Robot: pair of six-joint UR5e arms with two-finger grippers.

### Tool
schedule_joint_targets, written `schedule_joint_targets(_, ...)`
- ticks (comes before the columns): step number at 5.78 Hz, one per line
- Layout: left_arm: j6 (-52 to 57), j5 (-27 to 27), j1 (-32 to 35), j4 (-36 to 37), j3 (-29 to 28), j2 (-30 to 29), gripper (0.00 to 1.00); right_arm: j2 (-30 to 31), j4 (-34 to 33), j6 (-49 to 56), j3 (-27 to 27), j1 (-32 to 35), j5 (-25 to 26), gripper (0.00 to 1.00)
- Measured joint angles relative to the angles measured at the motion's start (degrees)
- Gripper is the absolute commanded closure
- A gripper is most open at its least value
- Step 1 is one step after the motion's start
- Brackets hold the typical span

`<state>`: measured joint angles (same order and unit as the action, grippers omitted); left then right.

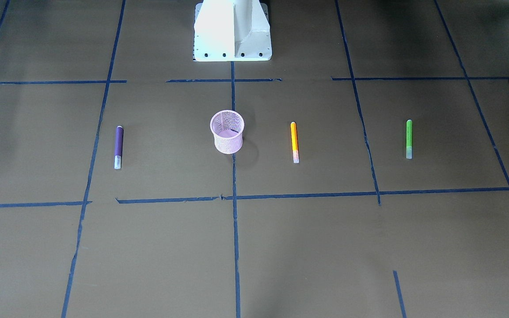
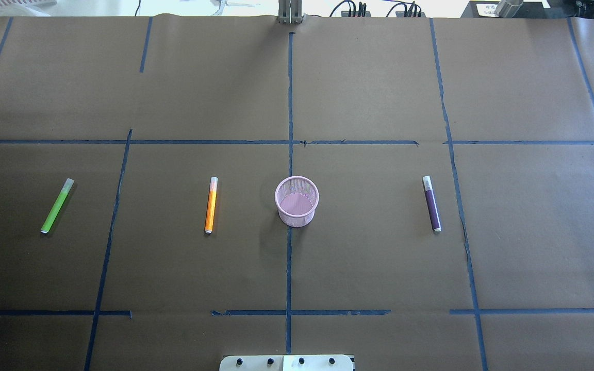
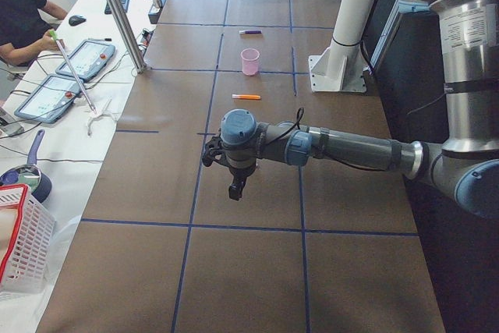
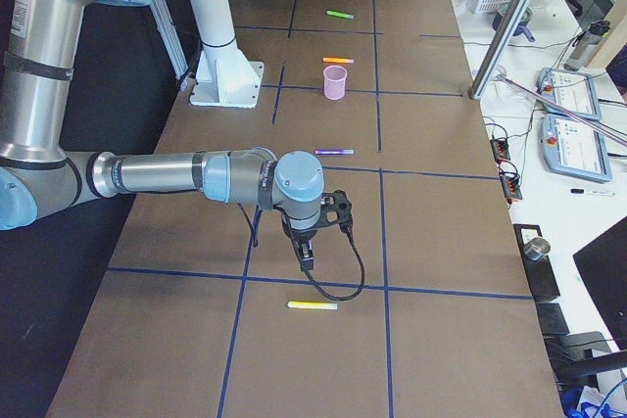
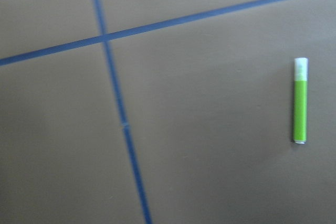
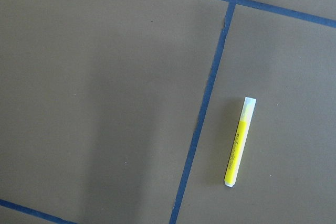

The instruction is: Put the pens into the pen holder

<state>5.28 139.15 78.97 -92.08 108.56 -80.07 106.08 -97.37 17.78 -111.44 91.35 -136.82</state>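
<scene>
The pink mesh pen holder (image 2: 297, 201) stands upright at the table's middle, with no pen showing in it. Three pens lie flat in a row with it: green (image 2: 57, 205), orange (image 2: 211, 204) and purple (image 2: 431, 203). A fourth, yellow pen (image 4: 313, 305) lies further out on my right side. My right gripper (image 4: 307, 261) hovers just short of the yellow pen (image 6: 239, 142). My left gripper (image 3: 235, 193) hangs above the table near the green pen (image 5: 300, 100). No fingers show in either wrist view, so I cannot tell whether either gripper is open or shut.
Blue tape lines (image 2: 290, 154) divide the brown paper table cover. The white robot base (image 1: 232, 31) stands behind the holder. A person sits at a side desk with tablets (image 3: 74, 72); a white basket (image 3: 19, 247) sits near that desk's end.
</scene>
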Motion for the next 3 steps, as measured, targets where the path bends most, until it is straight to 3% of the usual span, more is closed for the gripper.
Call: schedule_joint_targets(3, -11.27, -5.40, -12.69, -0.58, -3.27, -8.43, 0.00, 0.08, 1.87, 0.71, 1.00, -0.24, 0.21, 0.00)
